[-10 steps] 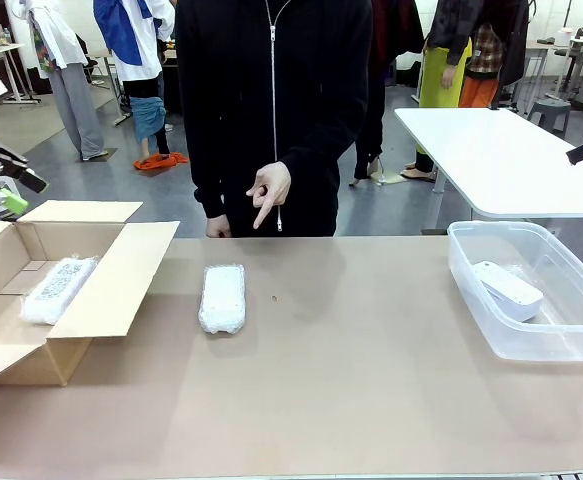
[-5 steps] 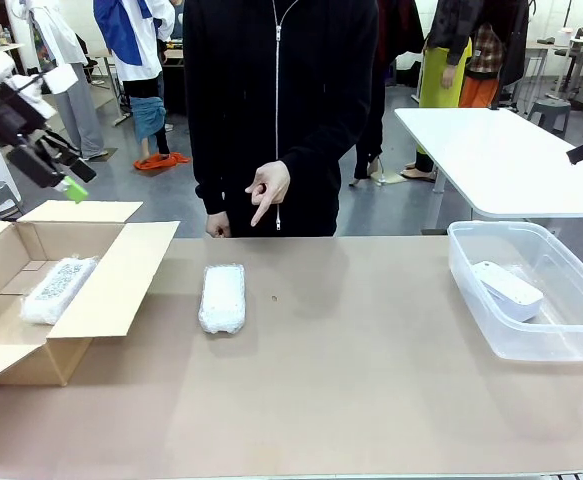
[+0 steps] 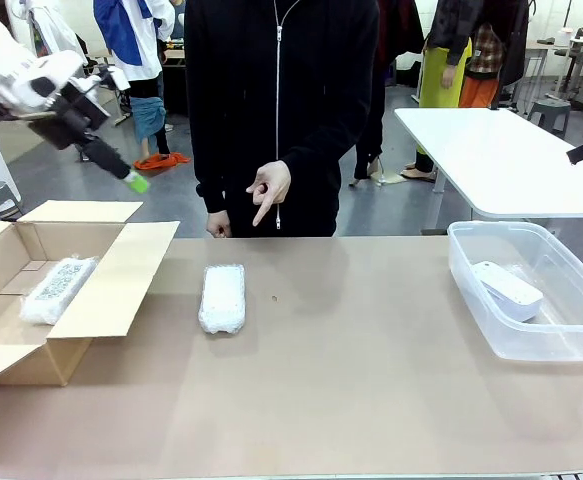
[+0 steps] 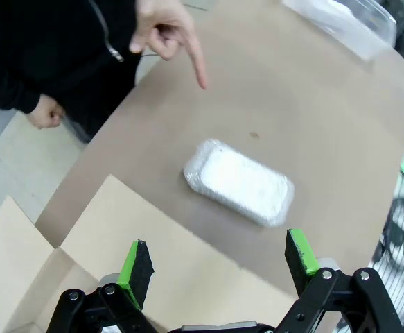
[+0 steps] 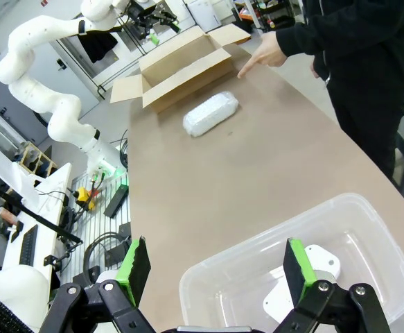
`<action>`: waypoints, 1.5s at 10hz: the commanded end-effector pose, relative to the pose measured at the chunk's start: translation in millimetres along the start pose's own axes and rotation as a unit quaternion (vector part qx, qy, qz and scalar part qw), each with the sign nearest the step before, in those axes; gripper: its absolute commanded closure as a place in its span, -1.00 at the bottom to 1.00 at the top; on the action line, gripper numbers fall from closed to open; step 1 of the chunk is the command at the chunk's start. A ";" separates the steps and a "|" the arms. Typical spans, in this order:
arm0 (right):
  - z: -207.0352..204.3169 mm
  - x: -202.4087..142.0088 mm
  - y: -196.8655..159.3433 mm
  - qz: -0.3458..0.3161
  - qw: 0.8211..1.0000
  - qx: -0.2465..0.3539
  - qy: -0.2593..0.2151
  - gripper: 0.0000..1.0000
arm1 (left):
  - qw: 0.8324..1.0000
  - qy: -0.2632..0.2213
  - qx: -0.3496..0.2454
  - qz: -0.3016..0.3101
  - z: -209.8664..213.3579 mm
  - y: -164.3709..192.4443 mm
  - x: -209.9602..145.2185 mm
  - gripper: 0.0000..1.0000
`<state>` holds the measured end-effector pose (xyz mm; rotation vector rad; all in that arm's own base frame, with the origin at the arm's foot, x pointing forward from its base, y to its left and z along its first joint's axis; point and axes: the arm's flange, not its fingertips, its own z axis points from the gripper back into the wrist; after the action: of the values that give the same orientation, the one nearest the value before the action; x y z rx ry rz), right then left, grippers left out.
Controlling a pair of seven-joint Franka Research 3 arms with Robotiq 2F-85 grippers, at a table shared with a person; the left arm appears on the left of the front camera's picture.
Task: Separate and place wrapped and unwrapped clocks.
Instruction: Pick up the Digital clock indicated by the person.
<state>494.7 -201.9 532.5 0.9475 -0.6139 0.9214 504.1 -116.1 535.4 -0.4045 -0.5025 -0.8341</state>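
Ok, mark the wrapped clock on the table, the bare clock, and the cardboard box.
wrapped clock on the table [image 3: 222, 297], front view, middle of its bubble wrap
bare clock [image 3: 508, 289], front view, white top face
cardboard box [image 3: 121, 272], front view, right flap

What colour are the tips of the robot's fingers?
Bright green pads on black fingers, clearest in the left wrist view.

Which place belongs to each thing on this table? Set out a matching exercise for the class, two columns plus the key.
Things:
1. Bubble-wrapped oblong clock
2. Second bubble-wrapped oblong clock
3. Bare smooth white plastic clock
4. Robot's open left hand

Places:
A. In the clear plastic tub
B. On the bare brown tabletop
C. In the air above the box
D. In the open cardboard box

Pairs: 1-D, 2-B, 3-A, 4-C
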 end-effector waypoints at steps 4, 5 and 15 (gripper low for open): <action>0.0 1.1 -0.3 0.000 1.000 0.004 -0.001 -1.00 | 0.990 0.053 -0.004 0.132 -77.4 -37.4 53.6 -1.00; 0.0 1.1 -0.3 0.000 1.000 0.004 -0.001 -1.00 | 0.984 0.061 0.000 0.167 -101.7 -33.4 64.7 -1.00; 0.0 1.1 -0.3 0.000 1.000 0.004 -0.001 -1.00 | 0.915 0.200 0.124 0.328 -226.0 -39.7 53.5 -1.00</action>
<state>495.0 -202.1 533.1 0.9472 -0.6138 0.9229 566.2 -284.6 381.9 -0.1687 -0.0730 -0.1878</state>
